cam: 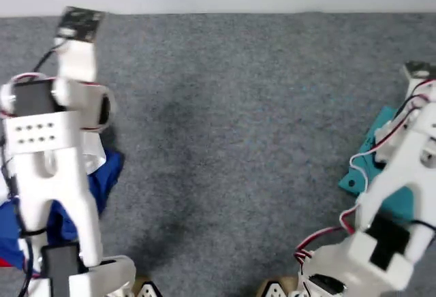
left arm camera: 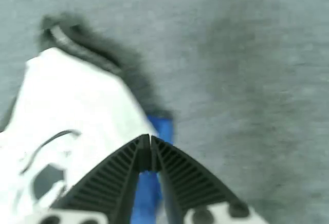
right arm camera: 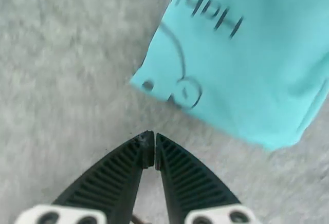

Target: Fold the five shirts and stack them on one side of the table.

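Three shirts can be counted, one of each colour: a white shirt (left arm camera: 77,106) and a blue shirt (left arm camera: 163,129) at the left side of the table (cam: 238,140), and a teal shirt (right arm camera: 247,64) at its right side. A red scrap (cam: 5,263) at the table's left edge is too small to identify. There are two arms, one at each side of the table. The left gripper (left arm camera: 150,149) has its tips pressed together well above the table where white and blue cloth meet, with nothing seen nipped between them. The right gripper (right arm camera: 149,144) is likewise closed and empty, over bare table just beside the teal shirt's corner. The teal shirt carries dark lettering and a line drawing, too blurred to read; the white shirt has a dark printed figure. The wrist views give these prints, while the high view gives both sides of the table at once, the arms covering much of the cloth
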Tool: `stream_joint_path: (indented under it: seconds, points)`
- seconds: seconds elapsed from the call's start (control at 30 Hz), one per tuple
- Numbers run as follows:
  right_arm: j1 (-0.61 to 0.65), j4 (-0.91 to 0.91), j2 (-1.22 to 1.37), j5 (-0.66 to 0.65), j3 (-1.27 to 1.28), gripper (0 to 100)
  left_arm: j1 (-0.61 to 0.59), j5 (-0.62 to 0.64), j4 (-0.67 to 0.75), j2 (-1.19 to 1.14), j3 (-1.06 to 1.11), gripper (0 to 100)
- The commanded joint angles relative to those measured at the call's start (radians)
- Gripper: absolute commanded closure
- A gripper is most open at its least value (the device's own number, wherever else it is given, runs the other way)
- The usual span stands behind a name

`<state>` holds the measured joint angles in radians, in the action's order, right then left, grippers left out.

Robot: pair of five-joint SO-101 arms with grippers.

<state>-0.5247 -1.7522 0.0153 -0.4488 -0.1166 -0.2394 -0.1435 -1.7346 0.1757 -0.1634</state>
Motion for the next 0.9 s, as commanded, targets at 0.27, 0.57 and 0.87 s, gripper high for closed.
stream_joint_path:
  seconds: [0.27,0.57,0.87]
  points:
    - [0.012,-0.041,-0.240,0.005,0.250,98.9,-0.333,-0.382,-0.015,-0.104,-0.002,84]
    - [0.008,-0.044,-0.252,0.008,0.252,98.9,-0.334,-0.396,0.101,-0.443,-0.010,88]
    - [0.007,-0.044,-0.254,0.009,0.252,98.9,-0.195,-0.384,0.075,-0.316,-0.076,100]
